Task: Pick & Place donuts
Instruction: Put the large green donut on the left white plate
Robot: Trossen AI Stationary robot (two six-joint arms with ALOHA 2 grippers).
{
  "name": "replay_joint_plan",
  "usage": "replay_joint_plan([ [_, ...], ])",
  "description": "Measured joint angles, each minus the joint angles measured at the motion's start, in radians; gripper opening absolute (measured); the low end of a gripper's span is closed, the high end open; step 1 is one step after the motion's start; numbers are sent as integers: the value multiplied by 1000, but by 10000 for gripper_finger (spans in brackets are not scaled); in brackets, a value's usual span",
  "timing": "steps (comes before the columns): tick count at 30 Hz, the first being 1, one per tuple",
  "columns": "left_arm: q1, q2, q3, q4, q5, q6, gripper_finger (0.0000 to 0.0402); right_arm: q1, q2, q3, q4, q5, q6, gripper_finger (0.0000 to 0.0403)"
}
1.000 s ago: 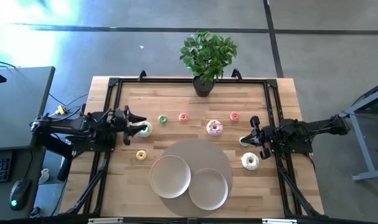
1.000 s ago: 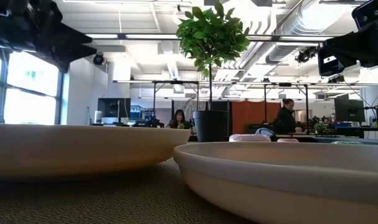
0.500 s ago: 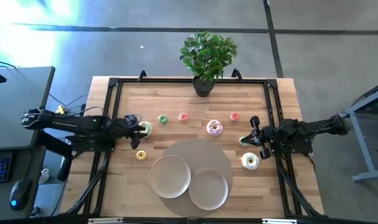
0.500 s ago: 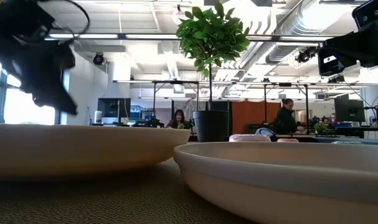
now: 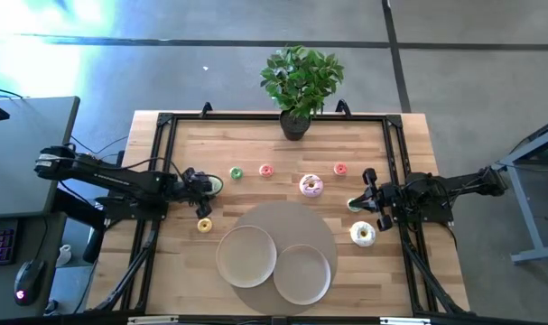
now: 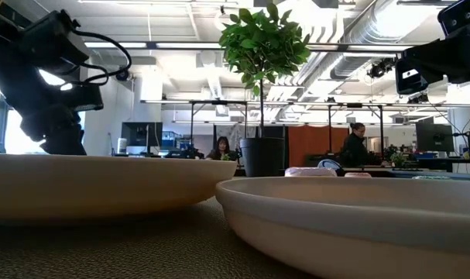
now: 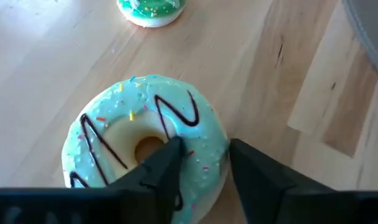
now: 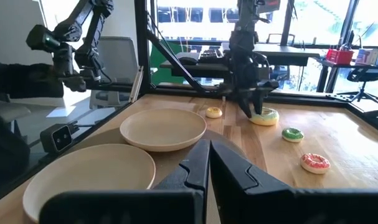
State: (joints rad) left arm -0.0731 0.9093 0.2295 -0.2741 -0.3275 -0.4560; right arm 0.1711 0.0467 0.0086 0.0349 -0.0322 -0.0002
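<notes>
**Left gripper down on the mint donut**

Now lowered since a second ago: left gripper (image 7: pixel 201 165) straddling the rim of the mint-iced donut (image 7: pixel 145 140), one finger (image 7: pixel 160 171) in the hole, the other outside, not yet pinched. Just beside, a mini green donut (image 5: pixel 236 173); near it a yellow mini (image 5: pixel 204 225). Further right, two beige plates (image 5: pixel 246 255) on a round mat (image 5: pixel 287 217). At far right, right gripper (image 8: pixel 208 163) clenched empty beside a white donut (image 5: pixel 362 235).
</notes>
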Motion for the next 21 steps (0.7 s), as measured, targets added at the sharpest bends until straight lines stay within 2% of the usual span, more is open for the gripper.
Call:
replay_joint_plan([
  [5, 0, 11, 0, -8, -26, 7, 35, -1, 0, 0, 15, 0, -4, 12],
  [7, 0, 8, 2, -8, -28, 3, 12, -1, 0, 0, 18, 1, -2, 12],
  [11, 2, -9, 67, -20, -9, 7, 14, -1, 0, 0, 63, 82, -80, 12],
  [15, -24, -9, 188, -7, 104, 67, 5, -1, 0, 0, 74, 196, -87, 12],
  [18, -98, 20, 276, 8, 162, 141, 6, -1, 0, 0, 74, 265, -89, 12],
  [21, -205, 75, 328, 13, 165, 184, 3, -1, 0, 0, 74, 289, -70, 12],
])
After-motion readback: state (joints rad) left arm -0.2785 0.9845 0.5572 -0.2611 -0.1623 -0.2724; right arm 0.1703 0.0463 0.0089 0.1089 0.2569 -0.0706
